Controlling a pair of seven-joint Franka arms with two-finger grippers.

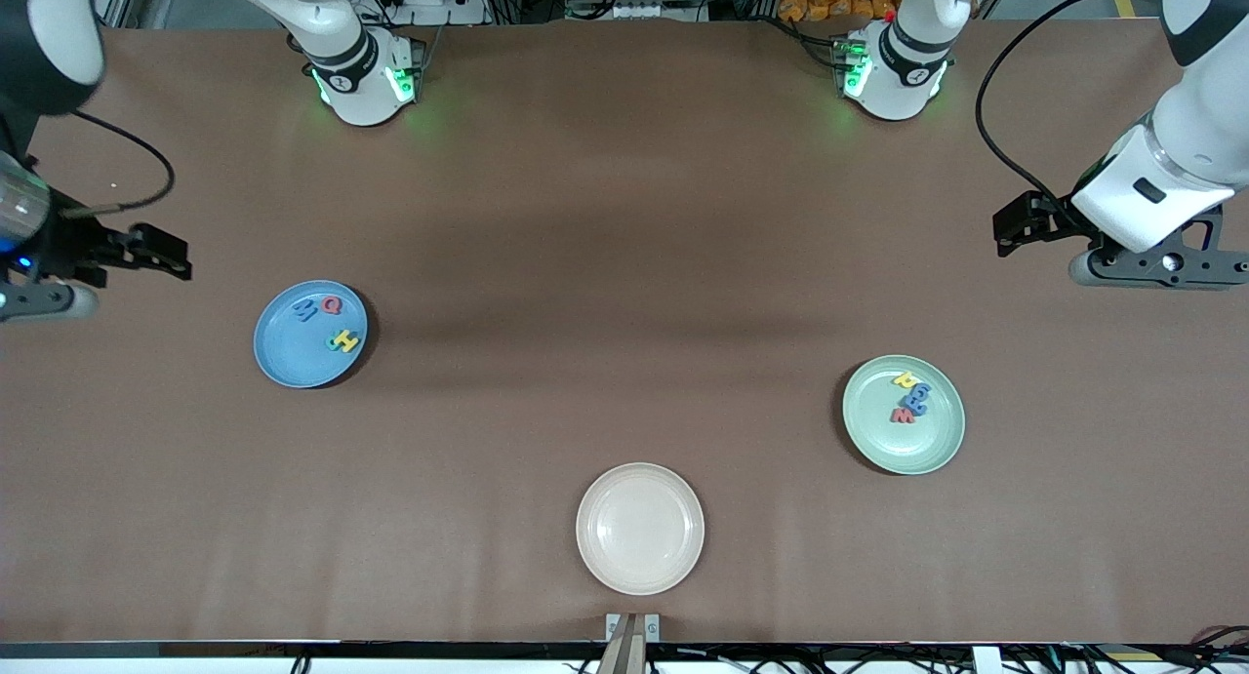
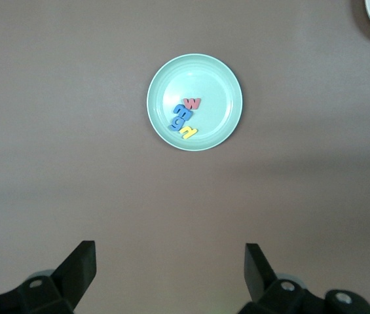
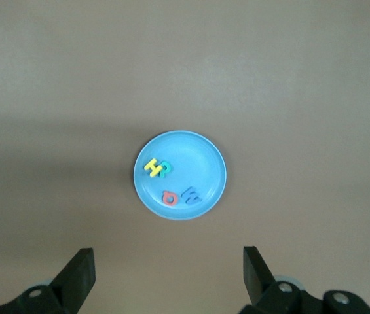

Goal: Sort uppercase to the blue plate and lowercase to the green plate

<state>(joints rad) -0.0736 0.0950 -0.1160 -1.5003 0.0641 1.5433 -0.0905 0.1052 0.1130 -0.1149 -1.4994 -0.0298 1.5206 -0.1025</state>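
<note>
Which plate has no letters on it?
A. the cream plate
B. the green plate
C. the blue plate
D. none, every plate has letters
A: the cream plate is bare, while the blue plate carries four letters and the green plate carries four more.

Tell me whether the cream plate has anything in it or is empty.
Empty. The cream plate shows only its bare surface in the front view; the letters lie in the blue plate and the green plate instead.
</note>
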